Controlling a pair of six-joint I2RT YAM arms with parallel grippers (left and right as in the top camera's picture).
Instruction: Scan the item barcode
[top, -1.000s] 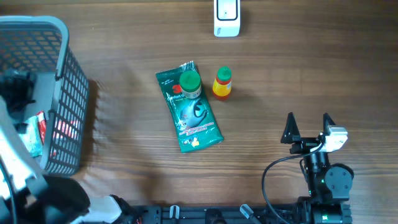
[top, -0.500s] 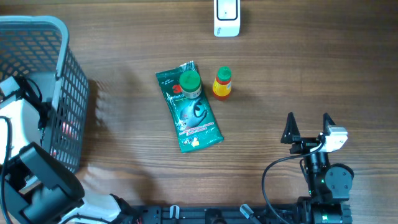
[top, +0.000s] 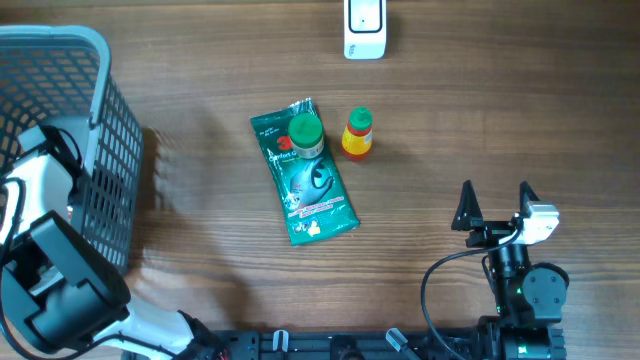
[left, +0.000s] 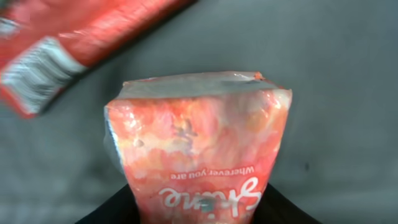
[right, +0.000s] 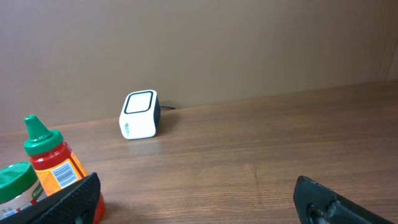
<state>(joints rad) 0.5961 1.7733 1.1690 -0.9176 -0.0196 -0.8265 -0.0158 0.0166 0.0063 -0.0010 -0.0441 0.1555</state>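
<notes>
Inside the grey mesh basket (top: 110, 150), the left end effector (left: 199, 214) clamps an orange plastic packet (left: 199, 143) printed "Shine", "wherever you are"; the right end effector (top: 495, 195), outside the basket, gapes.

Grey plastic mesh basket (top: 110, 170) walls box in the left claw (left: 196, 213). Orange-pink plastic packet (left: 199, 155) fills its gap, gripped; red foil packet (left: 74, 43) lies near.

Mid tabletop (top: 500, 110) is blocked by a green plastic pouch (top: 312, 200), a green-lidded jar (top: 304, 132) on it and a red sauce bottle (top: 357, 133) alongside.

Right claw (top: 495, 202) spread wide, bare wood around. White box scanner (top: 364, 28) at the far edge.
</notes>
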